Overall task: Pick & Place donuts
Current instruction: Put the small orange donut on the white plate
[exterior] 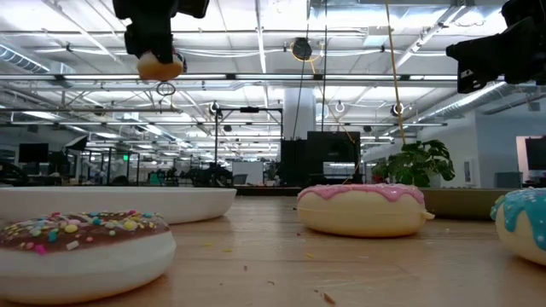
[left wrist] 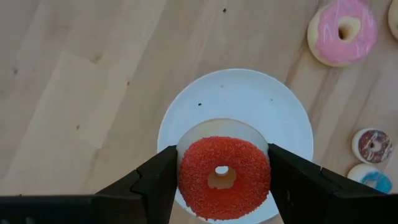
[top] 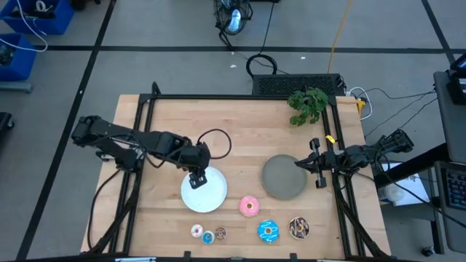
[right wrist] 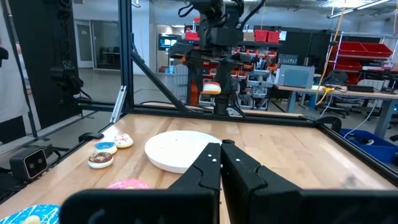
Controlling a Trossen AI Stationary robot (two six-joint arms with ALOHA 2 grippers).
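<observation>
My left gripper (top: 196, 177) hangs above the round white plate (top: 207, 196), shut on a red-orange donut (left wrist: 224, 177). The low view shows that donut (exterior: 160, 66) high over the table. My right gripper (top: 302, 164) waits shut at the right side of the grey plate (top: 280, 182), its fingers (right wrist: 221, 162) level. On the wood near the front edge lie the pink donut (top: 250, 206), the blue sprinkled donut (top: 268, 231), the dark brown donut (top: 298, 228) and three tiny donuts (top: 208, 234). My left gripper pinches the red-orange donut between its two fingers, one on each opposite side of the outer rim (left wrist: 183, 180). The fingers come from above, pointing steeply down. The donut sits flat in the hold, its red top up, lifted clear above the white plate (left wrist: 273, 106).
A green plant (top: 307, 105) stands at the far right corner. A black cable loop (top: 215, 142) sticks out from my left arm. Dark frame rails (top: 240, 96) run round the table. Bare wood lies at the left and in the far middle.
</observation>
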